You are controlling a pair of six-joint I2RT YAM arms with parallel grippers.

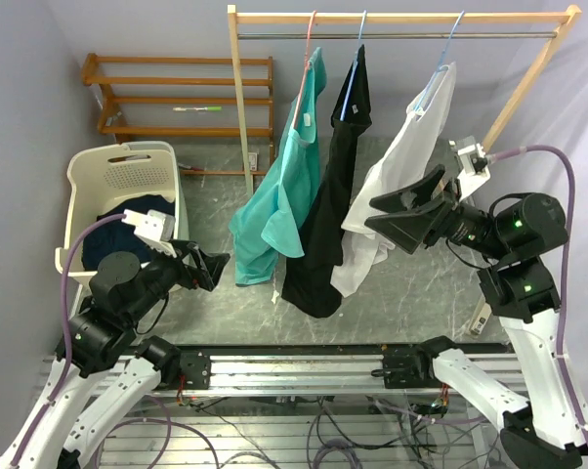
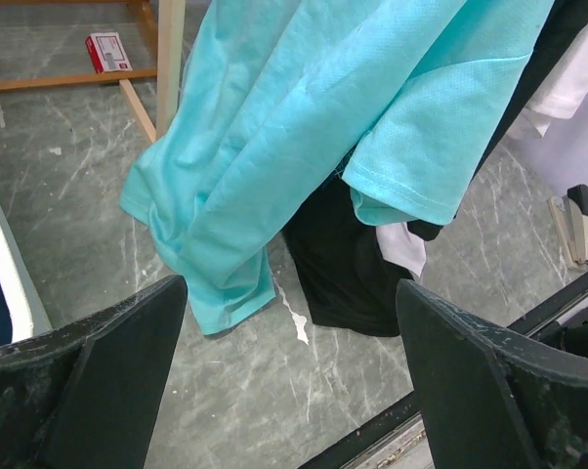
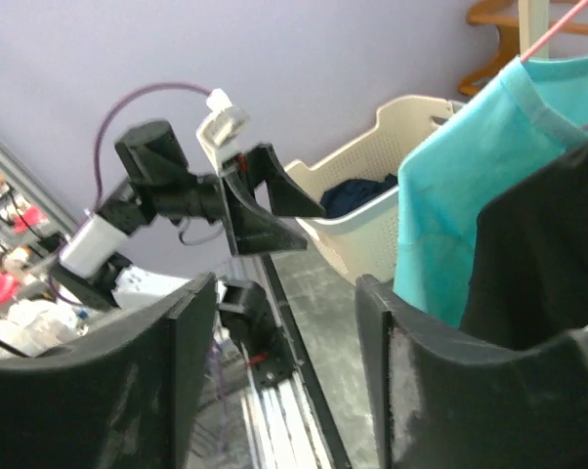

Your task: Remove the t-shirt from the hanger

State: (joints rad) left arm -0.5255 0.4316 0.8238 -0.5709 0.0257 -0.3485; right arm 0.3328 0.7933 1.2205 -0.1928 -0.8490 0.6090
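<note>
Here, the left gripper [image 1: 216, 272] reaches toward the teal t-shirt [image 1: 292, 181], jaws wide apart and empty. The right gripper [image 1: 372, 213], partly open and empty, hovers against the white t-shirt [image 1: 411, 147]. Both shirts hang from the rail [image 1: 401, 35].

To your left, a cream laundry basket [image 1: 138, 174] holds dark blue clothes [image 1: 143, 208], with a wooden shelf [image 1: 177, 96] behind it. You'll see a stapler [image 2: 579, 223] and a small red-and-white box [image 2: 108, 51] on the floor [image 2: 60, 225].
</note>
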